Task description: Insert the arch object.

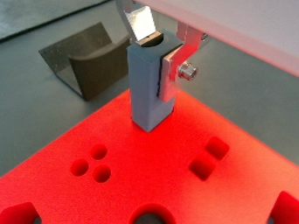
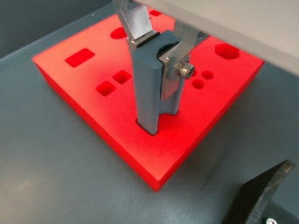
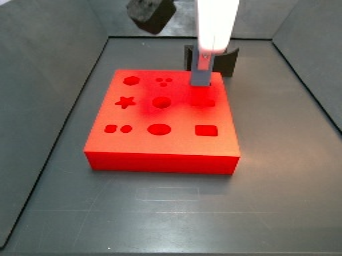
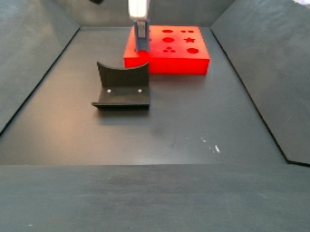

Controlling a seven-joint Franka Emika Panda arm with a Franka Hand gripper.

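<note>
The hand (image 1: 162, 52) pinches a tall grey block (image 1: 151, 92), its lower end touching the red board (image 1: 140, 162) near one edge. The fixture (image 4: 121, 86) stands on the dark surface (image 4: 182, 127), apart from the board.

Pincer (image 1: 160, 48) upper part cropped; held grey piece (image 1: 151, 87) notch seen at its lower end (arched).
</note>
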